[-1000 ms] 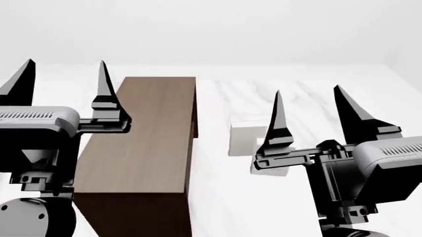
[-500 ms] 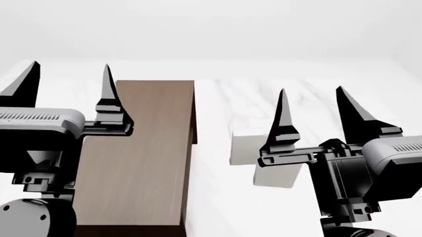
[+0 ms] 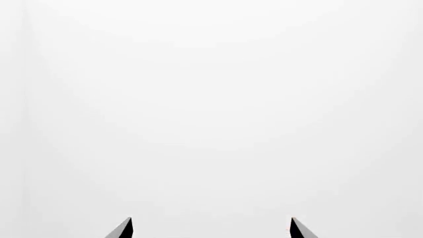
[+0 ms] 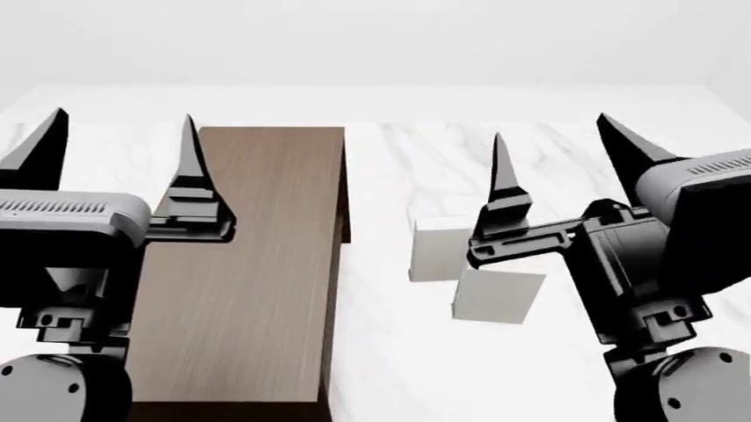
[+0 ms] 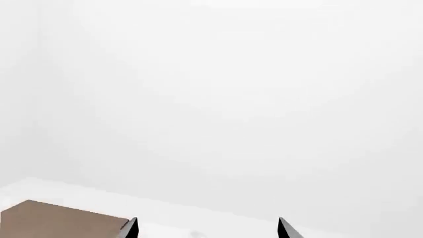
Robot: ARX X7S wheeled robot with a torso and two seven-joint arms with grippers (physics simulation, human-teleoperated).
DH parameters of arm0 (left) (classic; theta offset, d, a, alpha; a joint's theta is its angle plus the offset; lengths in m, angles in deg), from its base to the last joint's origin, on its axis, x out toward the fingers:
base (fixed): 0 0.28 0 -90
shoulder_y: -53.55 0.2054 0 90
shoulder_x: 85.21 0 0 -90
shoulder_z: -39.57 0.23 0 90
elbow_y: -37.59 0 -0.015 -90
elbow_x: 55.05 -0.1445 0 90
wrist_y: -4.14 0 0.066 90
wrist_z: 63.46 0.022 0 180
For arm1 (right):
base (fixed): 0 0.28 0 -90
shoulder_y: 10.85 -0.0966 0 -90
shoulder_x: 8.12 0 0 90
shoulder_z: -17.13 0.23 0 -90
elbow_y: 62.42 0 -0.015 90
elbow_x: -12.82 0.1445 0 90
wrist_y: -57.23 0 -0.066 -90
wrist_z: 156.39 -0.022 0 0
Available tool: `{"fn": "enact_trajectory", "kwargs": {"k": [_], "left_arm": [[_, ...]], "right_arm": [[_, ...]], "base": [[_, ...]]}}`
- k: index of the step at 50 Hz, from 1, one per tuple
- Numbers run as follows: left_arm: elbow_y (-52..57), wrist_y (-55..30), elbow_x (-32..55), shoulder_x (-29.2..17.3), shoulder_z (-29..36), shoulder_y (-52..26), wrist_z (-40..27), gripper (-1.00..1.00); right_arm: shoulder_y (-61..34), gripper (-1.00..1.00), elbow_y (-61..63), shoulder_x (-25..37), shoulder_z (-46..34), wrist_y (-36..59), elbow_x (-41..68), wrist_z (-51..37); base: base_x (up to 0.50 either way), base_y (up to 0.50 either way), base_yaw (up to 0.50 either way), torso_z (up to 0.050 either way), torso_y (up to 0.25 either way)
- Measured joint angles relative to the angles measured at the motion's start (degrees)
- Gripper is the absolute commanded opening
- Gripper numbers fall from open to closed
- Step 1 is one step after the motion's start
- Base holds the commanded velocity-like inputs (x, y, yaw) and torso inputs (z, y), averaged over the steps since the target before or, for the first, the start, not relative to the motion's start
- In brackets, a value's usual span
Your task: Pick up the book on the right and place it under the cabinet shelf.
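Both grippers stand wide apart at the jaws and hold nothing. The right gripper [image 4: 557, 149] hangs above the white marbled table [image 4: 388, 352], its two dark pointed fingers aimed at the far side; the left gripper [image 4: 123, 132] does the same at the left, beside and over the cabinet shelf [image 4: 252, 264]. The book [image 4: 499, 296], plain white, lies on the table right of the cabinet, partly covered by the right gripper's inner finger [image 4: 502, 180]. The second white book [image 4: 441, 251] sits just left of it and farther back, apparently touching. Both wrist views show little beyond fingertips [image 3: 122, 229] against blank white; the right one catches a corner of the cabinet.
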Motion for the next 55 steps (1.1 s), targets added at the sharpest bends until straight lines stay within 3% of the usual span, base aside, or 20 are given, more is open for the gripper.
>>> {"fn": "enact_trajectory", "kwargs": {"k": [6, 12, 21, 32, 43, 55], "left_arm": [[0.24, -0.2, 0.38, -0.15, -0.31, -0.08, -0.14, 1.0], [0.54, -0.33, 0.86, -0.27, -0.78, -0.16, -0.28, 1.0], [0.94, -0.37, 1.09, -0.46, -0.78, -0.21, -0.5, 1.0], [0.94, 0.03, 0.47, -0.84, -0.09, -0.19, -0.82, 1.0], [1.38, 0.18, 0.02, -1.24, 0.54, -0.15, -1.17, 1.0], [2.19, -0.14, 0.46, -1.62, 0.24, -0.21, -1.51, 1.0]], "right_arm": [[-13.14, 1.0, -3.66, 6.11, -1.16, 11.1, 11.99, -4.23], [-25.36, 1.0, -7.82, 13.61, -8.52, 16.9, 18.86, -2.48], [-42.14, 1.0, -12.19, 22.05, -24.96, 20.75, 19.85, 8.16], [-59.48, 1.0, -14.65, 27.38, -47.24, 23.02, 17.35, 23.14], [-69.81, 1.0, -15.59, 29.66, -63.02, 23.49, 16.59, 31.92], [-73.81, 1.0, -16.94, 30.14, -70.99, 22.77, 17.15, 35.09]], "base": [[0.0, 0.0, 0.0, 0.0, 0.0], [0.0, 0.0, 0.0, 0.0, 0.0], [0.0, 0.0, 0.0, 0.0, 0.0], [0.0, 0.0, 0.0, 0.0, 0.0], [0.0, 0.0, 0.0, 0.0, 0.0], [0.0, 0.0, 0.0, 0.0, 0.0]]}}
